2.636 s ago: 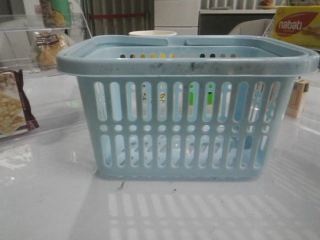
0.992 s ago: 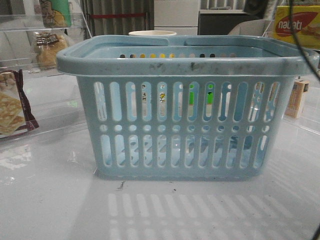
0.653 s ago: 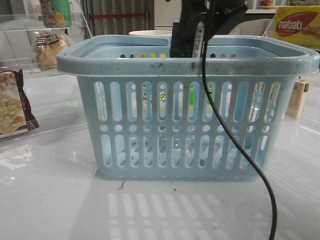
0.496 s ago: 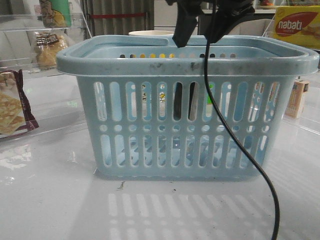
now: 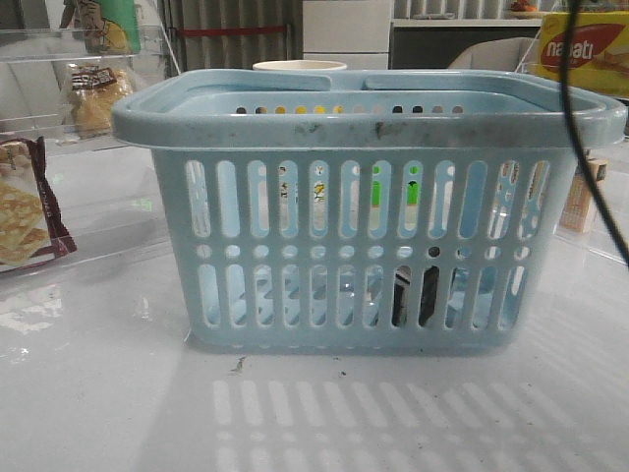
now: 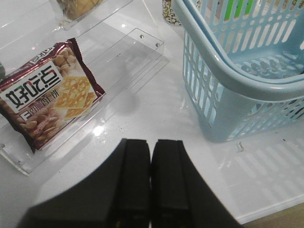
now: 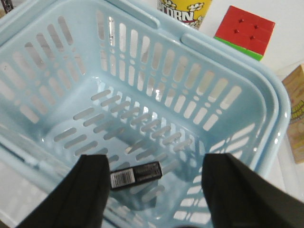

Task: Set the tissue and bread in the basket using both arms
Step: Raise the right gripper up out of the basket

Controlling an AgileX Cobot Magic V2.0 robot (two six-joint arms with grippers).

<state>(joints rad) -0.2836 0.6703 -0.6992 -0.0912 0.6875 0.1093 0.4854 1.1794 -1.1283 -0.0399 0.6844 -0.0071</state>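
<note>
You have the tissue in the basket; the right claw is spread and empty, the left claw is pressed together, and the bread waits far left.

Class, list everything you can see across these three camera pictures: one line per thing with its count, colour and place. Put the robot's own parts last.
basket: one, light blue, centre of the table.
tissue: one, black with a white barcode, lying on the basket floor.
bread: one bag, golden-brown, on the clear shelf at far left.
cracker pack: one, maroon-edged, on a clear tray left of the basket.
popcorn cup: one, yellow, behind the basket.
puzzle cube: one, red top and green side, behind the basket.
wafer box: one, yellow and red, far right.
left gripper: black, shut, above the table beside the basket.
right gripper: black, open, drawn back from the basket.
</note>
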